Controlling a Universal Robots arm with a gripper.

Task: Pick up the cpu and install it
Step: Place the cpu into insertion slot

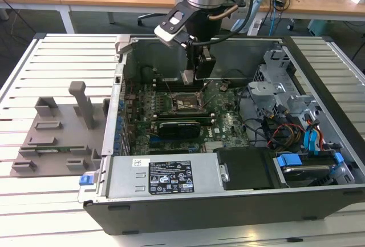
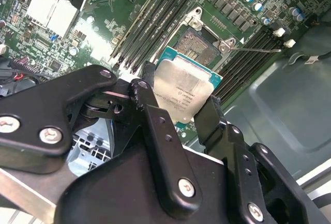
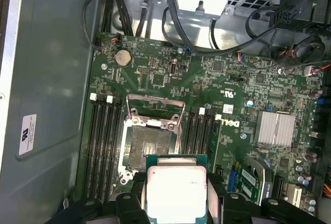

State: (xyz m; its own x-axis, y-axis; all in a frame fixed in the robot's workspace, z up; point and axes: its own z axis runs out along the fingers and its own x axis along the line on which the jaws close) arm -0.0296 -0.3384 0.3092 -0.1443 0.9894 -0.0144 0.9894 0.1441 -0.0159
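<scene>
**Over the open socket, cpu held in my claw**

Inside the case (image 1: 121, 116), my claw (image 1: 194, 71) hangs above the board (image 1: 228, 124), closed on the cpu (image 2: 183, 92) by two opposite edges. The chip's metal plate faces both wrist views. The cpu is off the board, not seated. The socket (image 3: 150, 149) lies below and just ahead of the chip, and its frame (image 3: 155, 105) is swung up and out of the way. In the first wrist view the chip's far edge overlaps the socket's near edge, and the sides of the two run nearly parallel. By my reading, what separates them is a short shift forward and a drop. In the exterior view my claw stands on the back-wall side of the socket. My fingers (image 2: 155, 125) cover the gripped edges. The chip's underside and any corner mark are hidden from me. I cannot make out the socket's contacts, or how high the chip hangs above them.
</scene>
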